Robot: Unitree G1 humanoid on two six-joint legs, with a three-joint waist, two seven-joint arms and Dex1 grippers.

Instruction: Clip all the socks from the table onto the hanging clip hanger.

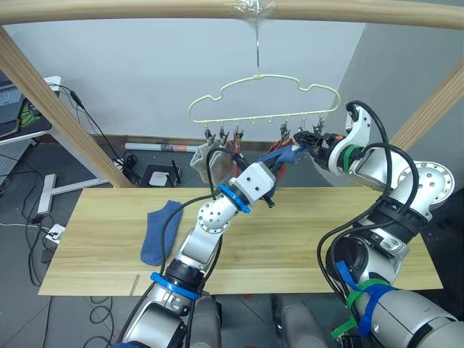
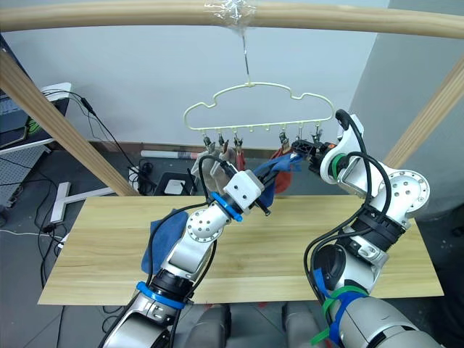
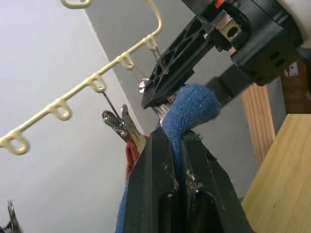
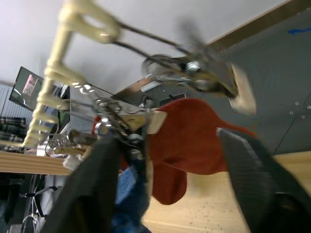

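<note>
No readable brands or labels anywhere

Table [image 1: 304,232]: long plank top, one blue sock [image 1: 161,230] lying flat near its left end, well apart from both grippers

Hanger [image 1: 264,101]: hooked on the pole [image 1: 145,11] overhead, clips in a row along its bottom bar. Grey sock [image 1: 201,161] hangs from the clips at the left end of the row, rust-red sock [image 4: 192,141] from a clip towards the right end

Left gripper [image 3: 176,145]: raised under the right part of the clip row, fingers clenched on a second blue sock [image 3: 192,104]. The fabric bulges out above the fingertips and the rest trails down behind the fingers. The bulge sits right at the black fingers of the right gripper

Right gripper [image 1: 308,138]: up at the right-hand clips, fingers spread wide in its wrist view, one either side of the red sock, gripping nothing. One fingertip is right at a metal clip [image 4: 119,124], contact unclear

View differences: head views give the layout, table sock and grey sock. Left wrist view gives the pinch on the blue sock and a clip [image 3: 121,127] just beside it with red fabric below. Right wrist view gives the spread of the right fingers, the red sock between them, and blue fabric low by the left-hand finger
</note>
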